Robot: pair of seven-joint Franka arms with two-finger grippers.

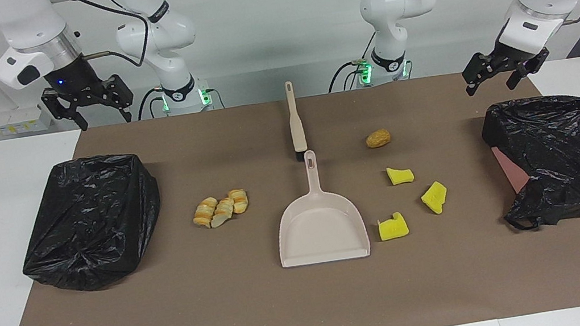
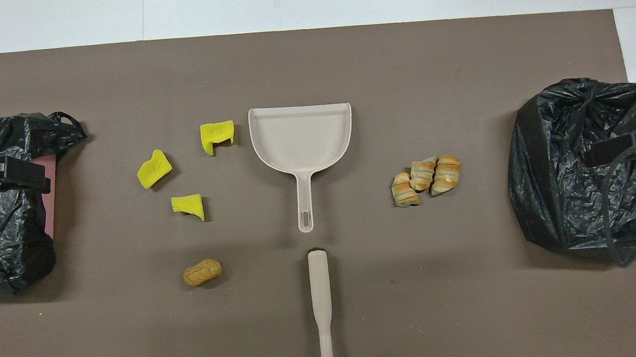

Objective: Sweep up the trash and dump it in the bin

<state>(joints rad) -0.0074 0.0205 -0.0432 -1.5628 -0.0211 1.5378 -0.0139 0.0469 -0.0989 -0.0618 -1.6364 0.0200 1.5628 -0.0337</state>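
Observation:
The trash lies on the brown mat: three yellow sponge chunks point(image 1: 400, 175) point(image 1: 434, 197) point(image 1: 392, 226), a brown potato-like lump point(image 1: 378, 139) and striped bread pieces point(image 1: 221, 208). A beige dustpan point(image 1: 321, 227) lies mid-table, with the brush point(image 1: 296, 124) just nearer to the robots, end to end with its handle. One black-bagged bin point(image 1: 559, 157) stands at the left arm's end and another point(image 1: 92, 221) at the right arm's end. My left gripper point(image 1: 493, 82) hangs open and empty, high over the first bin. My right gripper point(image 1: 105, 119) hangs open and empty, high over the second.
The brown mat point(image 2: 363, 322) covers most of the white table. A pinkish bin wall point(image 2: 52, 193) shows under the bag at the left arm's end. The sponge chunks point(image 2: 186, 204) and lump point(image 2: 202, 272) lie between the dustpan point(image 2: 301, 134) and that bin.

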